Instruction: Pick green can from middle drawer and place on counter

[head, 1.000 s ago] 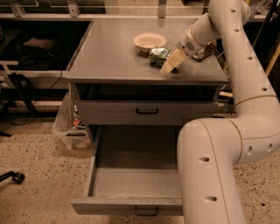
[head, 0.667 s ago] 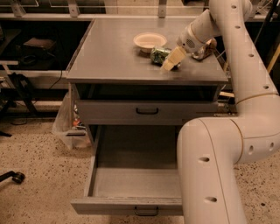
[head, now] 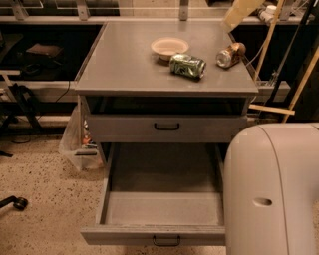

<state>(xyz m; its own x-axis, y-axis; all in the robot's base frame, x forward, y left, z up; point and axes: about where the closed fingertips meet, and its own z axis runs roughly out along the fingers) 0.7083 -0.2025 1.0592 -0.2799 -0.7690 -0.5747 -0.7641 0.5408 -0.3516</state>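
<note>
On counter (head: 124, 60), green can (head: 187, 65); claw (head: 239, 14) upper-right.

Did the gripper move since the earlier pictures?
Yes. The gripper went from the green can, beside the bowl, to above the counter's far right corner.

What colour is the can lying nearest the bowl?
The can is shiny green with silver marks, in the camera view; the pincer hangs at top right.

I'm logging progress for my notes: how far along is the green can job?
Done, it seems: the green can lies on its side on the counter, by the bowl. In hand: nothing seen; the gripper sits at the top right edge, apart from the can. Left: little, though the middle drawer stands open, showing no can.
</note>
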